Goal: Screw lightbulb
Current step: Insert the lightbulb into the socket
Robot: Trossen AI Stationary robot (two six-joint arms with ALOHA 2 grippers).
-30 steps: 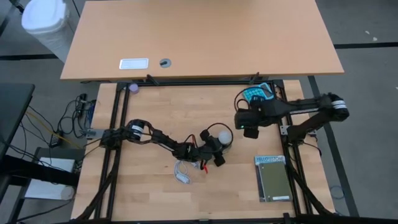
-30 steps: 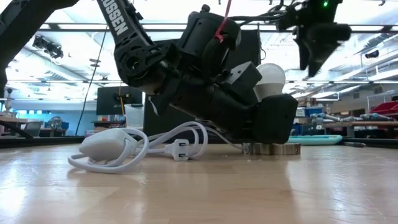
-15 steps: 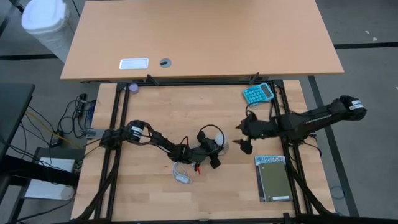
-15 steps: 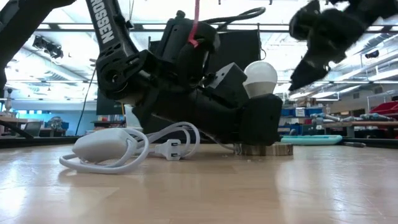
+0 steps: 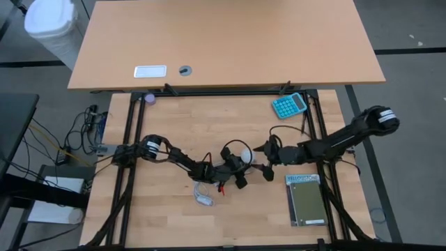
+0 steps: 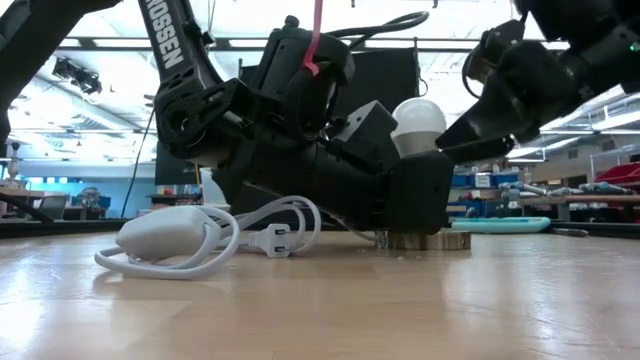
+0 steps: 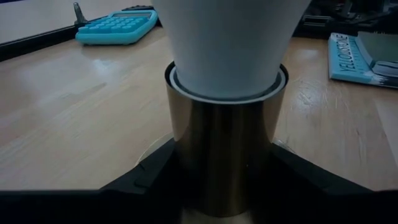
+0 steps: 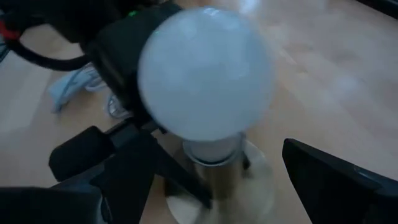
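Observation:
The white lightbulb (image 5: 245, 152) stands upright in a brass-coloured socket (image 7: 224, 149), which sits on a round disc base (image 6: 430, 240) at the table's middle. My left gripper (image 5: 239, 169) comes in low from the left and is shut on the socket below the bulb (image 6: 420, 118). My right gripper (image 5: 263, 161) comes from the right and hangs open at the height of the bulb (image 8: 205, 81). One of its fingers stands on each side of the bulb, and they seem clear of the glass. My left gripper pinches the socket's metal cylinder (image 7: 186, 168) between its two fingers (image 7: 146, 177), just below the rim where the bulb's neck enters. The fingers come nearly level from the table's left, slanting slightly down. The socket stands upright with its disc base on the table.
A coiled white cable with an inline switch (image 5: 203, 196) lies just in front of the left gripper. A teal calculator (image 5: 289, 105) lies at the far right, and a grey-green book (image 5: 305, 202) at the near right. A second, larger table (image 5: 230, 42) stands beyond.
My right gripper has come down from near the calculator toward the bulb. It has tipped from pointing down to nearly level and has stayed open. The bulb stays upright in the socket, with my left gripper still at it.

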